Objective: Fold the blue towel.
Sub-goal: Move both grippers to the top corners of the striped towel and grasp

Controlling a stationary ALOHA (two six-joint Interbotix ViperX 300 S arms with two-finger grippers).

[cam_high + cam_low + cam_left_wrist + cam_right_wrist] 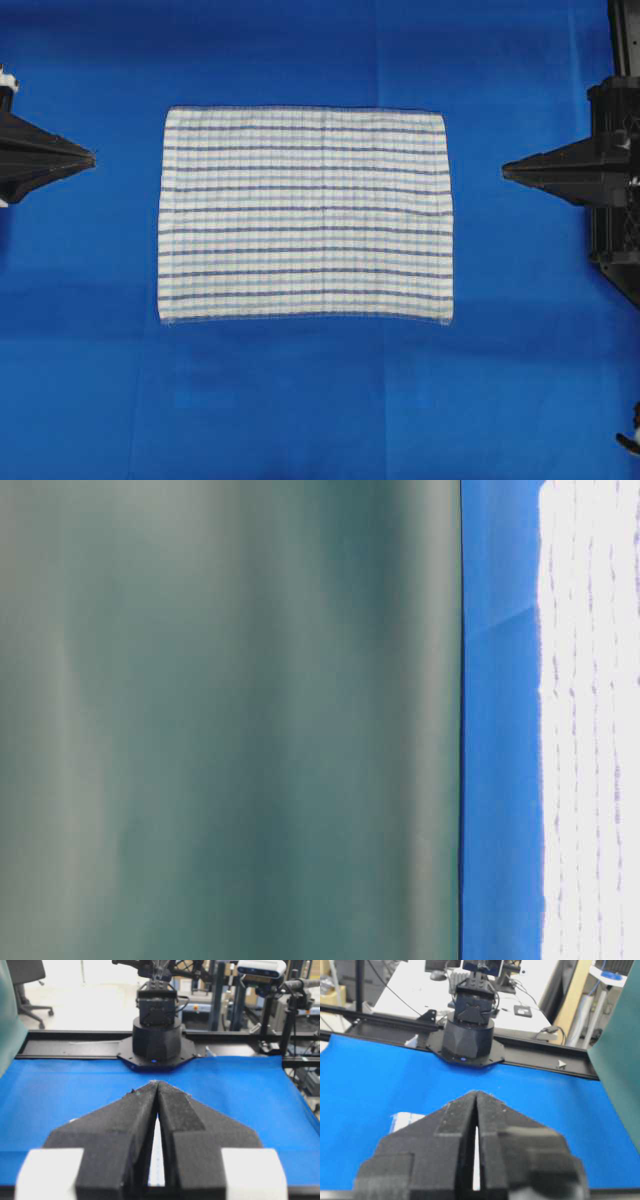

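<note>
Left gripper (157, 1085): fingers pressed together tip to tip, nothing between them; it points across the table from the left edge of the overhead view, well apart from the cloth.
Right gripper (476, 1094): fingers likewise clenched and empty; it points inward from the right edge of the overhead view, also clear of the cloth.
Blue towel (305, 215): white woven rectangle with thin dark-blue and light-blue stripes, lying flat and fully spread between the two grippers, long sides running left to right; one faint crease crosses its middle.
Table covering (300, 400): plain solid-blue sheet under the towel, bare on all sides of it.
Table-level view: mostly filled by a blurred green surface (230, 720); a strip of blue covering and a striped towel edge show at the right.
Step in hand: judged as the start; no fold made, no edge lifted.
Next move calls for: parting the fingers, lowering to a towel edge or corners, and pinching only the towel, not the covering beneath.
</note>
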